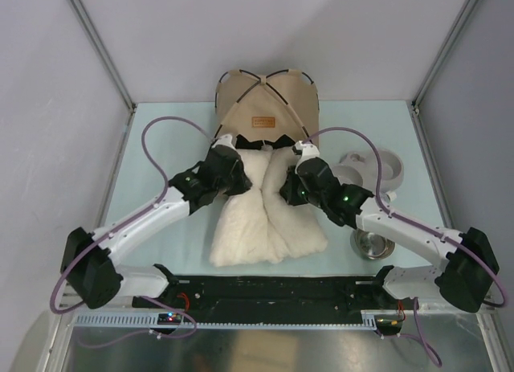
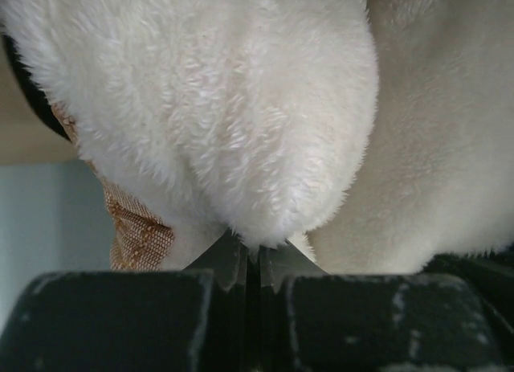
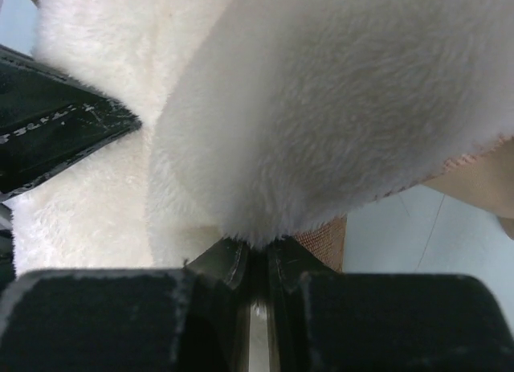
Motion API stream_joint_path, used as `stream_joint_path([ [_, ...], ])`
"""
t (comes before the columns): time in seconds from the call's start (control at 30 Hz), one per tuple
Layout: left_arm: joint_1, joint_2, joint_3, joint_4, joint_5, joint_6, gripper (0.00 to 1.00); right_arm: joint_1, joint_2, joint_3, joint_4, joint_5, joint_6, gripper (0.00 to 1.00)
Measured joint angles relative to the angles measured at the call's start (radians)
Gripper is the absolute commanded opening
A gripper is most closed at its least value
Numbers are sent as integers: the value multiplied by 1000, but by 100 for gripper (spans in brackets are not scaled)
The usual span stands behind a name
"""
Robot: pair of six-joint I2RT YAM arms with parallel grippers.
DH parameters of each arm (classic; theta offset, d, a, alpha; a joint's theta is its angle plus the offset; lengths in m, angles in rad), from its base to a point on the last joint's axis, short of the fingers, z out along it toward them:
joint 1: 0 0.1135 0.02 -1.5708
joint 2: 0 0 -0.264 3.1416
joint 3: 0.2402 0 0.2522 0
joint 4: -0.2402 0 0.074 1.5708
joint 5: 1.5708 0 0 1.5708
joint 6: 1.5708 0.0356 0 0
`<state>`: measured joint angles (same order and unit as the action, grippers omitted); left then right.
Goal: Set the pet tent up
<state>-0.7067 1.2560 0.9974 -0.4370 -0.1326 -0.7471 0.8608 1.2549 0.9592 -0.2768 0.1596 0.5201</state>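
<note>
The tan pet tent [image 1: 267,99] stands at the back of the table, with dark crossing poles and a brown label patch over its opening. In front of it lies the fluffy cream cushion [image 1: 265,219], its far edge bunched up at the tent's mouth. My left gripper [image 1: 227,143] is shut on the far left part of the cushion; in the left wrist view the jaws [image 2: 257,255] pinch a fold of fur [image 2: 241,107]. My right gripper [image 1: 303,151] grips the far right part of the cushion, its jaws [image 3: 255,251] closed on fur [image 3: 321,107]. Brown mesh backing [image 3: 325,235] shows beneath.
A grey double-ring bowl stand [image 1: 377,167] sits to the right of the tent, and a metal bowl [image 1: 371,245] lies near the right arm. A black rail [image 1: 265,292] runs along the near edge. Slanted frame posts rise at both back corners.
</note>
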Motion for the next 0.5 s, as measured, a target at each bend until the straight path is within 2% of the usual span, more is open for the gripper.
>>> stream_joint_path([
  [0.27,0,172,163,-41,-24,77,0,-12,99,12,27,0,-5,0],
  [0.5,6,249,263,-80,-98,129,0,-56,211,116,20,-2,-33,2],
])
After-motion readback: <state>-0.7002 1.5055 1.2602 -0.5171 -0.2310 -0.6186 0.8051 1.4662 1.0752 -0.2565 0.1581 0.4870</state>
